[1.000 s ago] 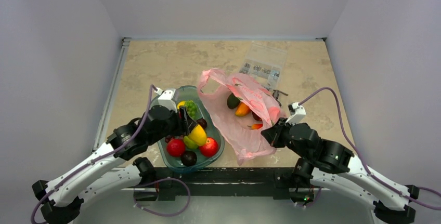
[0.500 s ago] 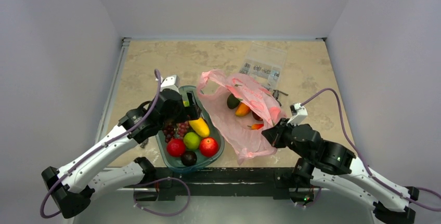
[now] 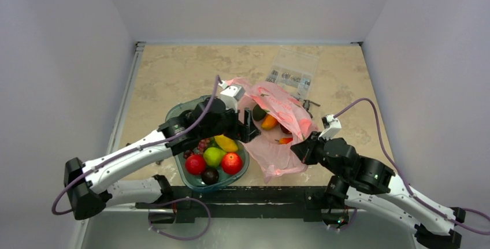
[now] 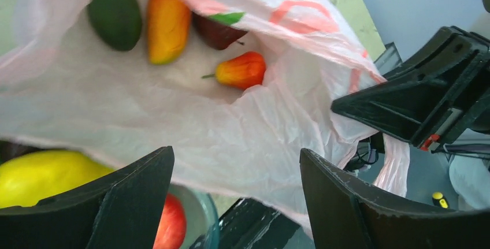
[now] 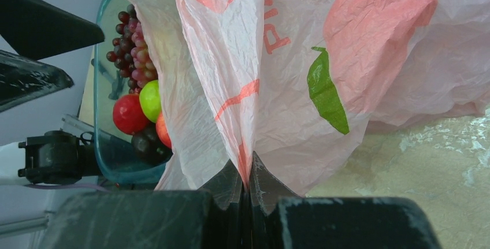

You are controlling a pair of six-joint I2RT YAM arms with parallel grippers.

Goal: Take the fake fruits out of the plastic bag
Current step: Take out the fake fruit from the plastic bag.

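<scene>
The pink plastic bag (image 3: pixel 276 145) lies right of the tray with its mouth open toward the left. Inside it lie a dark green avocado (image 4: pixel 115 15), an orange mango (image 4: pixel 167 23), a dark red fruit (image 4: pixel 216 29) and a small orange-red fruit with a stem (image 4: pixel 242 70). My left gripper (image 3: pixel 249 130) is open and empty at the bag's mouth, just above its near sheet (image 4: pixel 231 127). My right gripper (image 3: pixel 300 148) is shut on a fold of the bag's near right edge (image 5: pixel 247 168) and holds it up.
A teal tray (image 3: pixel 180 110) left of the bag holds purple grapes (image 5: pixel 130 41), a green pear (image 5: pixel 150 99), red apples (image 3: pixel 231 162), a dark plum (image 3: pixel 209 175) and a yellow fruit (image 3: pixel 226 143). A clear packet of metal parts (image 3: pixel 293 67) lies behind the bag.
My left arm has swung from over the tray to the right, to the bag's mouth, with its jaws open. The right gripper and the bag have stayed put.
</scene>
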